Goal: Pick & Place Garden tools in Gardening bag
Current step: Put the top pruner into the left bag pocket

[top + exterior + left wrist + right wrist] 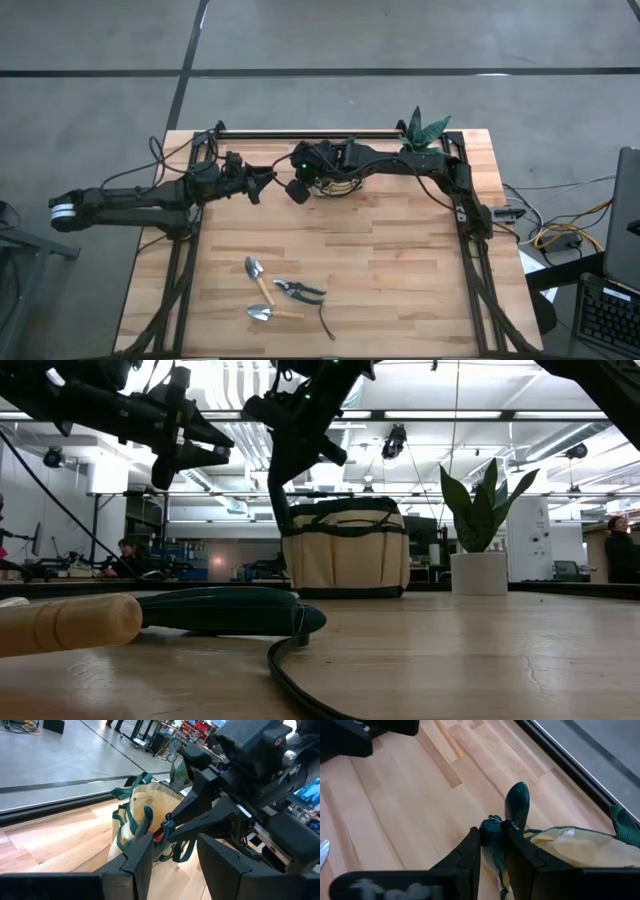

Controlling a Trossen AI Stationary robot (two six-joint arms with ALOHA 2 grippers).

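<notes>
The right gripper is clamped on a green-handled tool directly above the gardening bag. The left gripper, jaws apart, hovers beside the bag. Two trowels and pruning shears lie well apart from the bag; a potted plant stands near it.

Two matte black robot arms, the left arm and the right arm, are built from chunky angular segments with loose black cables trailing along them. The left arm has a white band at its elbow. Each ends in flat, black, wedge-shaped fingers.
</notes>
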